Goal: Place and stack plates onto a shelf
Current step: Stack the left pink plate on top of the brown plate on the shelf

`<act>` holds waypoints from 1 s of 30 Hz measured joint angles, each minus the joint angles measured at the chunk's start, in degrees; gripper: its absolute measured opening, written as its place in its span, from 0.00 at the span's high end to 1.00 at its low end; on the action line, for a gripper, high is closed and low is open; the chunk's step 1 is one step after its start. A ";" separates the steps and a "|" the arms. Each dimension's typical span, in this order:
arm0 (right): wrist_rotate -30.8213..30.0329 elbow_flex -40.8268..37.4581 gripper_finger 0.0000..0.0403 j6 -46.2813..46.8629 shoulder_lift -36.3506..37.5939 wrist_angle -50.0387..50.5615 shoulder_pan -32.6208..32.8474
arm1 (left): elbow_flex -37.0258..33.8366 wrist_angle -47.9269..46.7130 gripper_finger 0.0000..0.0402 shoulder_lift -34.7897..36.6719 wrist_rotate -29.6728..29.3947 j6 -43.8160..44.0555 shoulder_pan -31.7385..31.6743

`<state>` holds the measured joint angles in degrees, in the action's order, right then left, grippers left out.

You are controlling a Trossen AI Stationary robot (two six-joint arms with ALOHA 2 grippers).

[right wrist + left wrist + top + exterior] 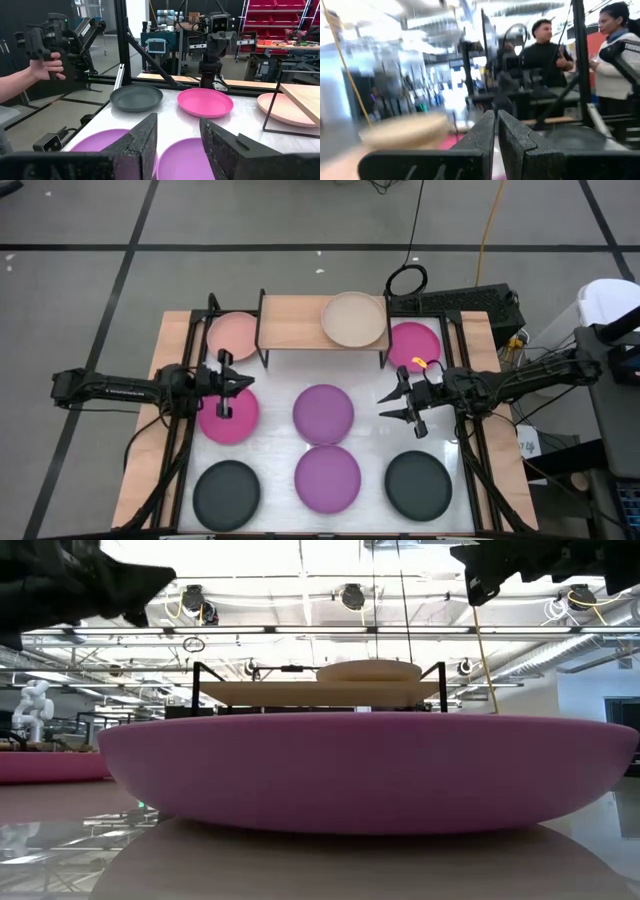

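Note:
The light-wood shelf (300,325) stands at the table's far edge with the beige plate (353,318) resting on its right half. On the table lie a salmon plate (230,335), two magenta plates (228,418) (413,345), two purple plates (323,410) (328,477) and two black plates (226,490) (418,483). My left gripper (248,383) is shut and empty, raised over the left magenta plate's far edge. My right gripper (384,404) is open and empty, raised between the right magenta plate and the right black plate, pointing at the purple plates (185,152).
The shelf's black legs (272,107) stand beside the salmon plate (287,110). People stand beyond the table (545,47), and a hand holds a device at the table's near side (45,62). Bare white tabletop shows between the plates (275,445).

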<state>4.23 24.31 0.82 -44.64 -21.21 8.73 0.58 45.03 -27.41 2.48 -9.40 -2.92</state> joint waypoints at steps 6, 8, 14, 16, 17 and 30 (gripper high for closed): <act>0.00 0.01 0.67 0.02 0.00 0.04 0.00 | 0.02 6.16 0.94 0.08 1.55 -3.91 0.00; 0.00 0.01 0.67 0.02 0.00 0.16 0.00 | 0.02 6.90 0.94 0.06 1.46 -3.54 0.00; 0.00 0.01 0.67 0.04 0.00 1.12 0.00 | 0.02 9.83 0.94 0.06 -5.23 3.03 0.01; 0.00 0.01 0.67 0.22 -0.01 1.40 0.00 | 0.02 9.88 0.94 0.06 -7.73 4.81 0.00; 0.01 0.01 0.67 0.33 -0.02 1.40 0.00 | 0.02 9.56 0.94 0.06 -8.60 5.45 0.00; -0.82 0.01 0.67 -0.20 -0.04 1.40 0.00 | 7.22 -12.06 0.94 -0.37 -12.20 7.33 1.51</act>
<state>3.41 24.32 0.62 -44.69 -19.81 8.73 7.80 32.96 -27.79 -9.72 -2.07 -1.41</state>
